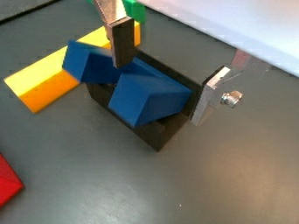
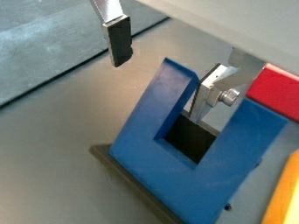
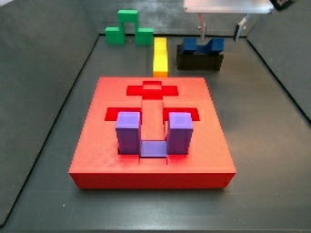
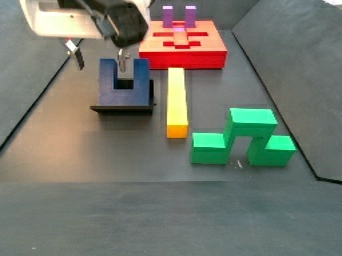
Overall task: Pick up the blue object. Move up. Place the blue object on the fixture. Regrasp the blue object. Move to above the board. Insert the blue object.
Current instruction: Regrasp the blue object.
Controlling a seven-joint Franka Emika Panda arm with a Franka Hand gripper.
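Wrist views: gripper (image 1: 170, 66) spread wide, fingers straddling one prong of blue object (image 1: 135, 83), which sits propped in fixture (image 1: 158, 131). Could tip it if closed off-centre. Side views: board (image 3: 104, 146) well apart; purple block (image 3: 152, 132) seated there.

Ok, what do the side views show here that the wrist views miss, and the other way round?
Only the side views: the purple block seated in the board, and the board's whole top.
Only the wrist views: the fingers up close, open, apparently straddling one prong, with one pad clear of it.
Both: the gripper over the blue object, which stands prongs-up in the fixture, with the yellow bar beside.
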